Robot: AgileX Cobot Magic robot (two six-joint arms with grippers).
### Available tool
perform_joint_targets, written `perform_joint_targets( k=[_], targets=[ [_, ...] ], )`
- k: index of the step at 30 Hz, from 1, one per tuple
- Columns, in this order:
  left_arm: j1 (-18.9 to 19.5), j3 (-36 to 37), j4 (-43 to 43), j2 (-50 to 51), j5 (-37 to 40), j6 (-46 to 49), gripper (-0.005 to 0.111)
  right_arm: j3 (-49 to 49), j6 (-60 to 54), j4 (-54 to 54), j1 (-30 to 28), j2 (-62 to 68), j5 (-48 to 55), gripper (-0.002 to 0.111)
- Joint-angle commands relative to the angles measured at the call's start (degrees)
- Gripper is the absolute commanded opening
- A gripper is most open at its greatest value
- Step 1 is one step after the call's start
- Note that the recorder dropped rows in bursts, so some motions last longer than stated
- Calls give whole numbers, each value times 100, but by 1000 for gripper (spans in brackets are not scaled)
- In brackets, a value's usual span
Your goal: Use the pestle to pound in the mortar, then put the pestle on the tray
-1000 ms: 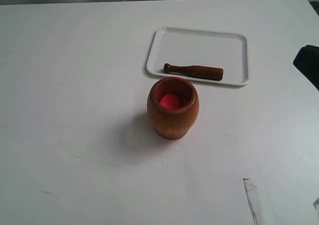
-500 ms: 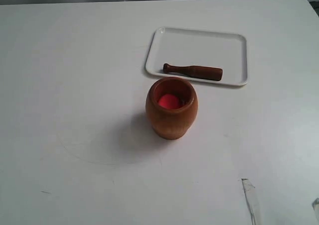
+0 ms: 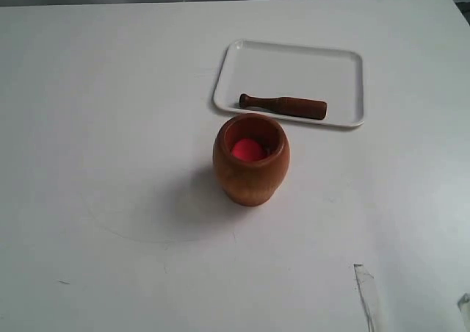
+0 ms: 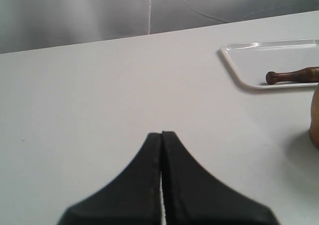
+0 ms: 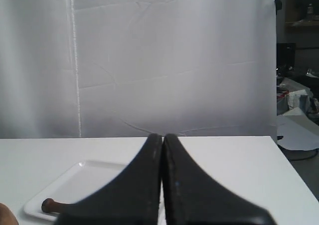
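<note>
The orange-brown mortar [image 3: 251, 159] stands upright near the table's middle, red showing inside it. Just behind it lies the white tray [image 3: 294, 64], and the dark pestle [image 3: 283, 106] rests flat along the tray's near side, knob end pointing left. Neither gripper shows in the exterior view. In the left wrist view my left gripper [image 4: 161, 133] is shut and empty, with the tray [image 4: 249, 60], the pestle [image 4: 291, 75] and the mortar's edge [image 4: 315, 120] far off. My right gripper [image 5: 163, 135] is shut and empty too, with the tray [image 5: 75, 182] and the pestle's knob [image 5: 48, 205] beyond it.
A strip of clear tape [image 3: 367, 295] lies on the white table near the front right edge. A white curtain [image 5: 169, 60] hangs behind the table. Clutter [image 5: 299, 95] stands past the table's side.
A dark arm part at the right edge of the exterior view has withdrawn out of sight. Mortar, tray and pestle keep their places, apart from a slight shift of the whole picture.
</note>
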Motion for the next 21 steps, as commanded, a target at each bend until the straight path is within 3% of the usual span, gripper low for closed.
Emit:
perform_joint_targets(
  k=[1, 7, 11, 13, 18, 21],
  targets=[
    [-44, 3, -42, -7, -17, -47, 0, 17, 12, 220, -26, -36, 0, 0],
    [-44, 3, -42, -7, -17, -47, 0, 17, 267, -299, -26, -36, 73, 0],
    [-44, 3, -42, -7, -17, -47, 0, 17, 5316, -5280, -26, -36, 205, 0],
    [-44, 3, -42, -7, -17, -47, 0, 17, 6668, -6802, -26, -36, 376, 0],
    [-44, 3, -42, -7, -17, -47, 0, 17, 6312, -6908, -79, -36, 601, 0],
    [-44, 3, -42, -7, -17, -47, 0, 17, 6312, -6965, -632, -36, 616, 0]
  ],
)
